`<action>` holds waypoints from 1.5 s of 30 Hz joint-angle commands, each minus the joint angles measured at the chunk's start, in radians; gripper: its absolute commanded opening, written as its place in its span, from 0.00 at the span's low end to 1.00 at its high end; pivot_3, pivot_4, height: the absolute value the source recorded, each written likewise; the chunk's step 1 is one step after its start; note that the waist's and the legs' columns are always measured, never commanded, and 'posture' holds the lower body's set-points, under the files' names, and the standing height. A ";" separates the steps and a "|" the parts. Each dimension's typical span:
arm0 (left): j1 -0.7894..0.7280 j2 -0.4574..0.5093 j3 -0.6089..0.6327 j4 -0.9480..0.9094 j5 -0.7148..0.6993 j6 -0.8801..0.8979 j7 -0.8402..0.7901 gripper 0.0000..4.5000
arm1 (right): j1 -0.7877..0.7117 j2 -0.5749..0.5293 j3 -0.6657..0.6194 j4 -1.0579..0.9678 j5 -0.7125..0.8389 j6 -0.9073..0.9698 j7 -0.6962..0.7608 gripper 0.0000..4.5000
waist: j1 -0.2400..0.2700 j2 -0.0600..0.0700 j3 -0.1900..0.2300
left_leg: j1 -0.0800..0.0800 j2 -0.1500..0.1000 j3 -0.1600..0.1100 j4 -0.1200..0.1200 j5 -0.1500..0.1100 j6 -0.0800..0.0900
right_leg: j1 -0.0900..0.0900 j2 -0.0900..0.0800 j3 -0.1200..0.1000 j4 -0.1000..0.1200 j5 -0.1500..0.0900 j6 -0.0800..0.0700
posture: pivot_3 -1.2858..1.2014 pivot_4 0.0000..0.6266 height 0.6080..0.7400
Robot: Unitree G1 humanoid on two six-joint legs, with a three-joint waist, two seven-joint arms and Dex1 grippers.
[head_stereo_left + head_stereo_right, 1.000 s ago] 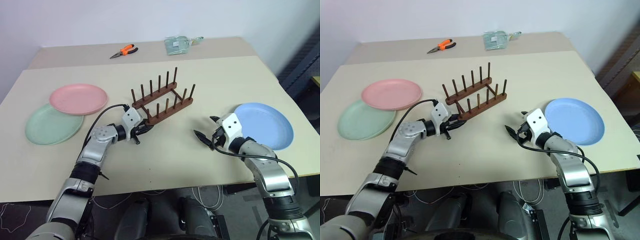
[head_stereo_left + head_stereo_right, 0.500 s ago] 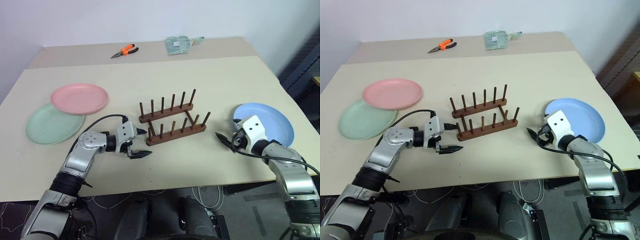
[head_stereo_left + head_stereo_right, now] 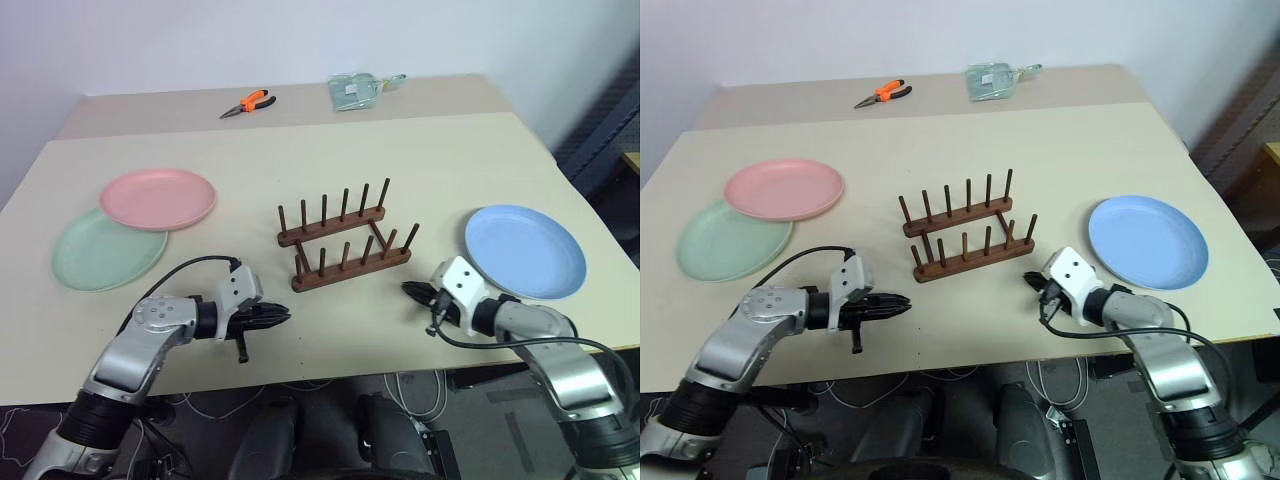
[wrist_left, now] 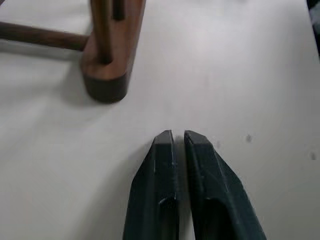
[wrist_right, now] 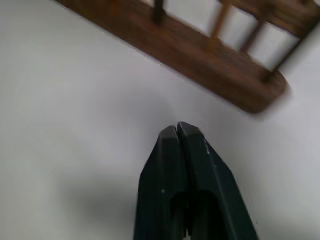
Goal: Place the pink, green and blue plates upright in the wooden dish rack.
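The dark wooden dish rack [image 3: 345, 242] stands empty in the middle of the table. At the left, the pink plate [image 3: 158, 198] lies flat with its edge over the green plate [image 3: 105, 250]. The blue plate [image 3: 525, 250] lies flat at the right. My left gripper [image 3: 282, 316] is shut and empty, low over the table in front of the rack's left end. Just off the rack's right end, my right gripper [image 3: 408, 290] is shut and empty too. The left wrist view shows closed fingertips [image 4: 176, 137] near a rack corner [image 4: 106, 80]; the right wrist view shows them [image 5: 177, 131] before the rack's base [image 5: 210, 70].
Orange-handled pliers [image 3: 247, 102] and a pale green packet [image 3: 354, 90] lie on the far part of the table. The table's front edge runs close below both grippers.
The rack has turned to lie more square across the table. The left gripper opened, both drew back toward the front edge, and have now shut; the right one came in from beside the blue plate.
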State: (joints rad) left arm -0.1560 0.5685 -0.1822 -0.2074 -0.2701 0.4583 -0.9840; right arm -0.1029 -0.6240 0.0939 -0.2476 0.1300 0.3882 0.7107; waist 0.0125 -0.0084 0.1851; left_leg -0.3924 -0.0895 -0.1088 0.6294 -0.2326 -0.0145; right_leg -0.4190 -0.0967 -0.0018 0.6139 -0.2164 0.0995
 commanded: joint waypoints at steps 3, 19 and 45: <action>-0.043 -0.107 -0.030 0.109 0.114 -0.061 0.197 0.05 | -0.110 0.069 0.052 0.112 -0.116 -0.029 -0.121 0.00 | 0.004 0.000 0.000 | 0.000 -0.001 0.000 0.000 0.000 0.000 | 0.000 0.000 0.000 0.000 0.001 -0.001 | 0.52 0.24 0.99; -0.126 -0.197 0.064 0.368 0.197 -0.198 0.500 0.05 | -0.287 0.186 0.082 0.369 -0.220 -0.103 -0.248 0.00 | -0.013 0.000 -0.008 | 0.003 0.000 0.000 0.000 0.000 0.000 | 0.002 0.004 0.000 0.002 0.005 0.000 | 0.52 0.24 0.99; -0.287 -0.339 0.827 0.047 -0.121 0.082 1.276 0.79 | -0.231 0.174 0.126 0.137 -0.104 -0.128 -0.001 0.85 | -0.009 -0.006 -0.005 | -0.001 0.000 -0.001 0.000 0.000 -0.001 | -0.002 0.004 0.000 0.002 0.005 0.002 | 0.52 0.24 0.99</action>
State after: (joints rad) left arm -0.4166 0.2309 0.5850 -0.1309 -0.3576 0.5068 0.2293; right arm -0.3094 -0.4549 0.2233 -0.1019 0.0222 0.2831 0.7061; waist 0.0040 -0.0139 0.1801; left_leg -0.3932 -0.0896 -0.1097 0.6294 -0.2324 -0.0154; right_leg -0.4212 -0.0922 -0.0023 0.6155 -0.2109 0.1012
